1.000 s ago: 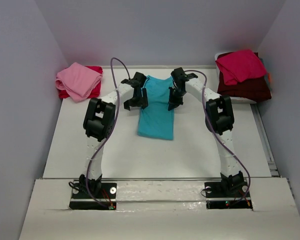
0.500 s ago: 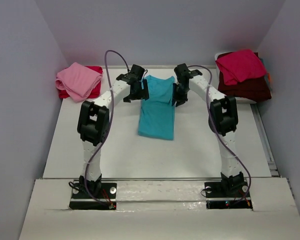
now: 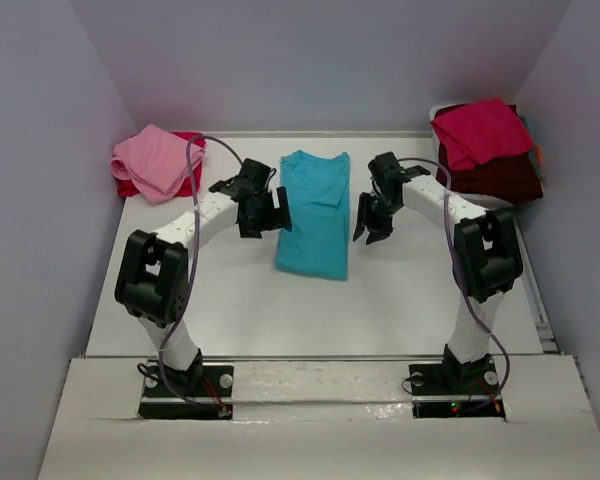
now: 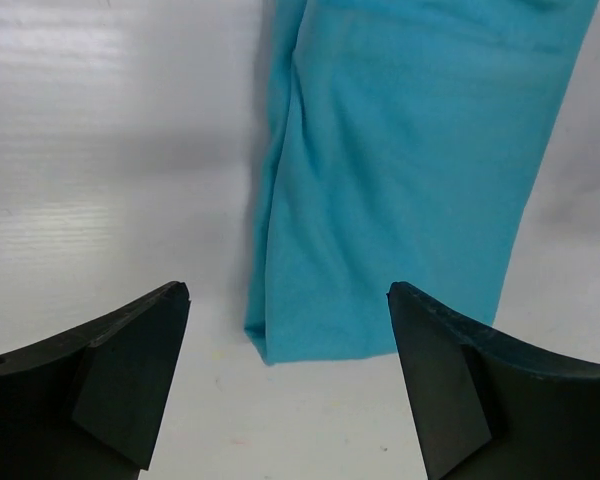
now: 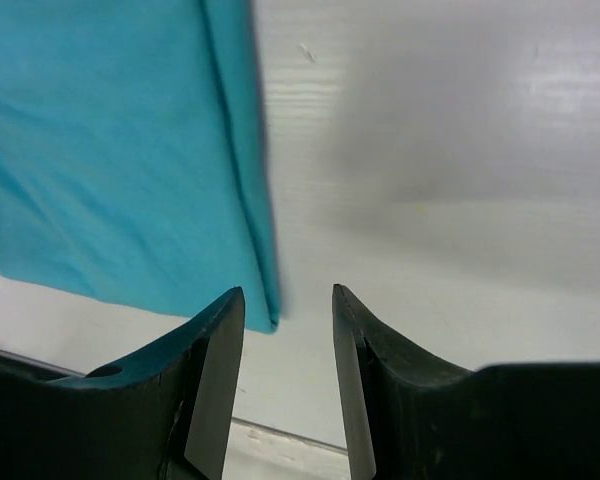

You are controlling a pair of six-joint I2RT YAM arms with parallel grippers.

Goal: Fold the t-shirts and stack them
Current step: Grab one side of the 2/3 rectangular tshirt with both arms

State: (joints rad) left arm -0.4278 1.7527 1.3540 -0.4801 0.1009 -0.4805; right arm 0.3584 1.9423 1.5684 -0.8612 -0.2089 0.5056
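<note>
A turquoise t-shirt (image 3: 315, 213) lies folded into a long strip in the middle of the table, also seen in the left wrist view (image 4: 410, 170) and the right wrist view (image 5: 110, 150). My left gripper (image 3: 264, 213) hovers just left of the strip, open wide and empty (image 4: 288, 375). On the strip's right side my right gripper (image 3: 370, 227) is open a moderate gap, nothing between its fingers (image 5: 288, 380). A pink t-shirt (image 3: 157, 161) sits on a red one (image 3: 192, 140) at the back left. A crimson t-shirt (image 3: 482, 130) lies over a dark maroon one (image 3: 500, 177) at the back right.
Grey walls close in the table on the left, back and right. A white bin edge (image 3: 442, 110) shows under the back-right pile. The table's right side ends at a metal rail (image 3: 528, 270).
Both grippers pulled back from the far end of the turquoise t-shirt toward the near side and outward. The right gripper went from shut to open, letting go of the cloth.
</note>
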